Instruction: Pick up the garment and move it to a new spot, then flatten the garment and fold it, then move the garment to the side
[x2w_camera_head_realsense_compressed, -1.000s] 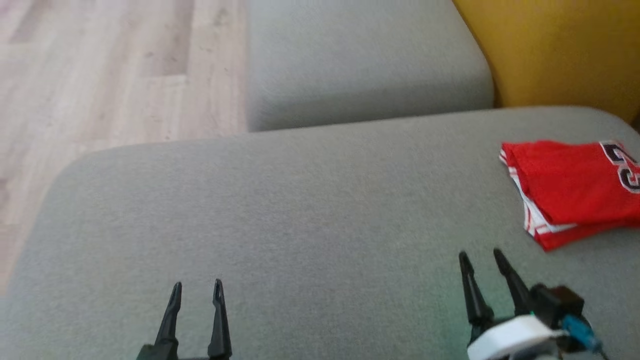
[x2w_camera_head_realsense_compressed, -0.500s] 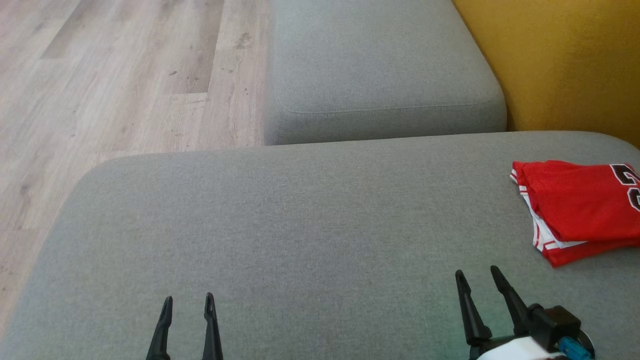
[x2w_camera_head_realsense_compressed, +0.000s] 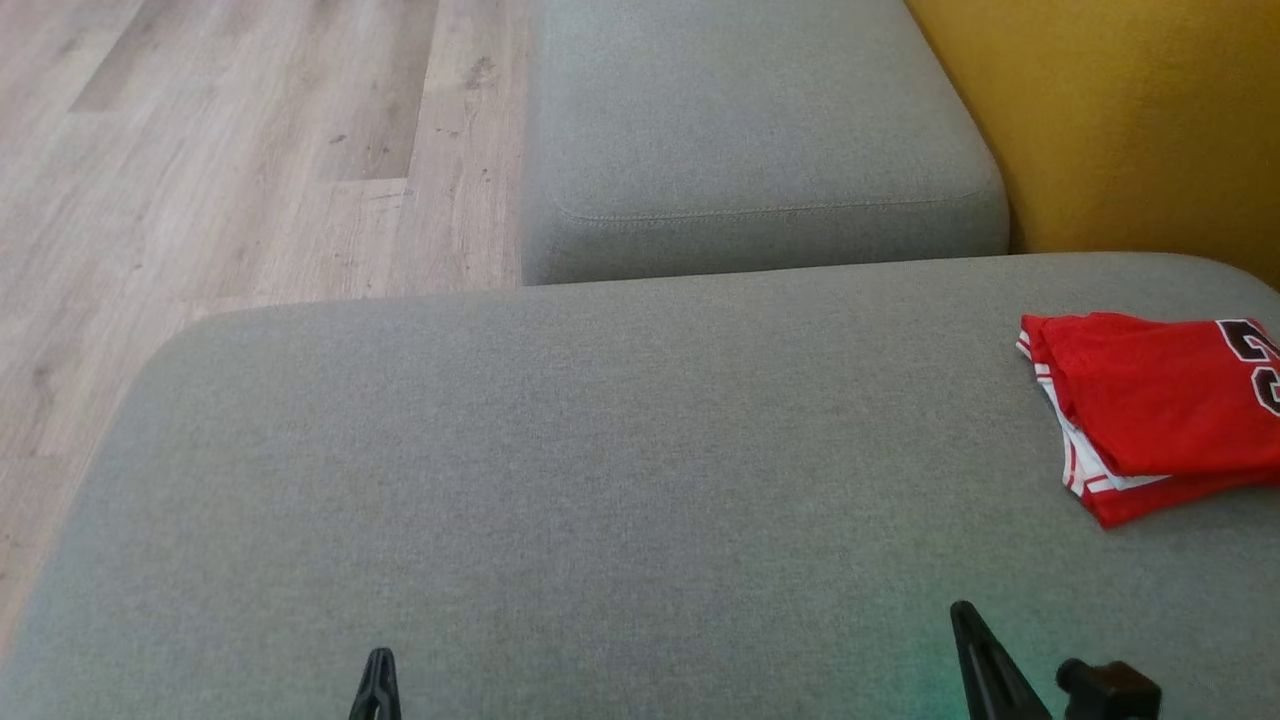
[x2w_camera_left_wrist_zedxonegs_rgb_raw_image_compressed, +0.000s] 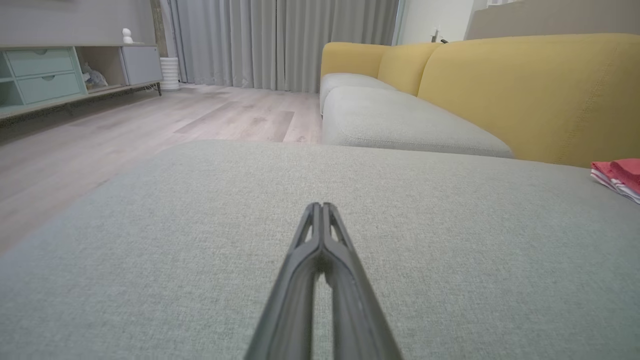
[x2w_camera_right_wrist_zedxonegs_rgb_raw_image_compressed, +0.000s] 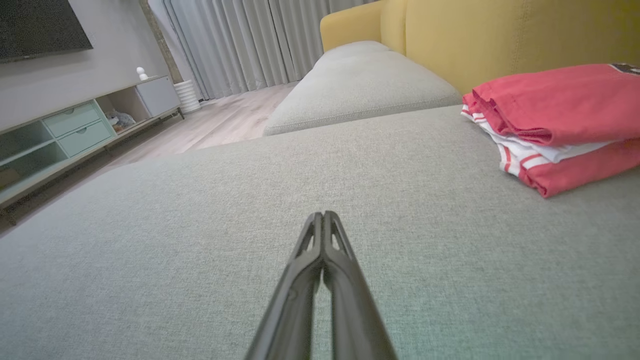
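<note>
Folded red garment (x2w_camera_head_realsense_compressed: 1150, 410) lies at the right edge of the grey seat cushion (x2w_camera_head_realsense_compressed: 600, 450) beside the yellow backrest (x2w_camera_head_realsense_compressed: 1100, 120), long axis crosswise, ahead-right of the nearer right end effector (x2w_camera_right_wrist_zedxonegs_rgb_raw_image_compressed: 324, 215), which, like the left end effector (x2w_camera_left_wrist_zedxonegs_rgb_raw_image_compressed: 322, 205), is pressed together and empty, with no obstacle between.
</note>
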